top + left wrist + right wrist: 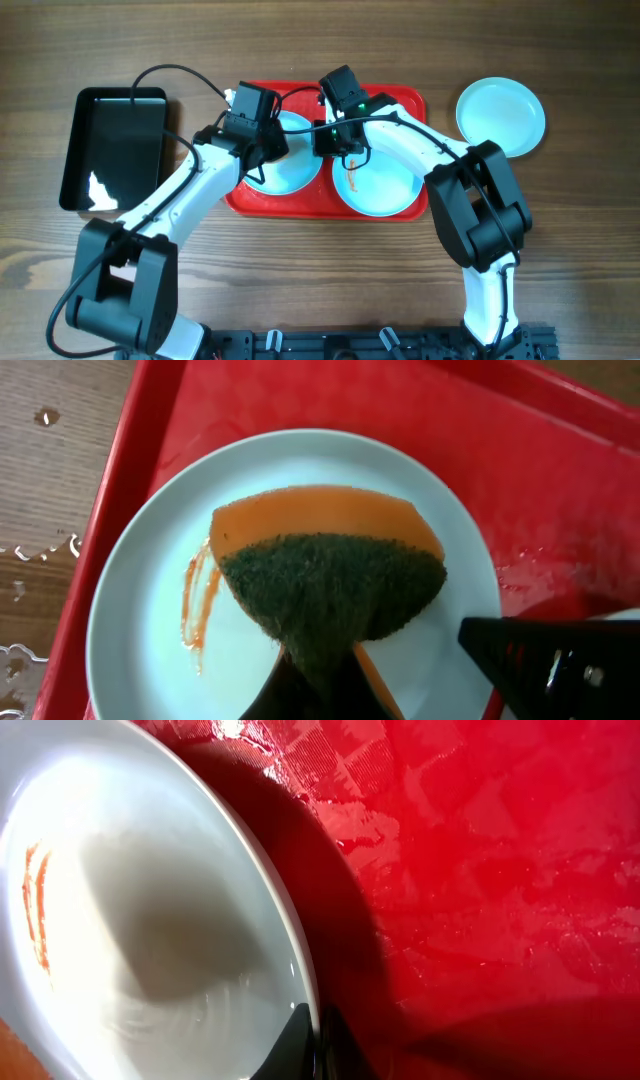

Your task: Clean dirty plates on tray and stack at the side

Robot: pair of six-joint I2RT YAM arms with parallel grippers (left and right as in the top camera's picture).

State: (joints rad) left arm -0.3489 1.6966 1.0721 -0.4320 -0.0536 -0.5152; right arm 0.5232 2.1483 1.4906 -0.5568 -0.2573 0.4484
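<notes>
Both arms are over the red tray (405, 103), which sits mid-counter (320, 285) with two of the plates on it side by side. The left plate (290, 172) is on the tray's left half and the right plate (385, 185) on the right half. The third plate (501, 117) is off the tray, lying on the wood just past its right end, and it looks clean from above.

The left hand (315, 670) is clamped on a sponge (330, 575), orange with a dark green scrubby side facing the wrist camera. The sponge is held above the white middle of the left plate. Just left of the sponge there's a thin orange smear (195, 600) on that plate.

The right hand (315, 1045) is at the right edge of the left plate. In the wrist view its two dark fingertips sit on either side of the rim, so it looks pinched onto the rim. The right plate has its own orange-brown streak (350, 178), near its left side. The tray floor beside it looks wet and shiny.

A smaller black tray (113, 140) sits on the counter well off to the left, apart from the red one. There are some water drops on the wood next to the red tray's left rim.
</notes>
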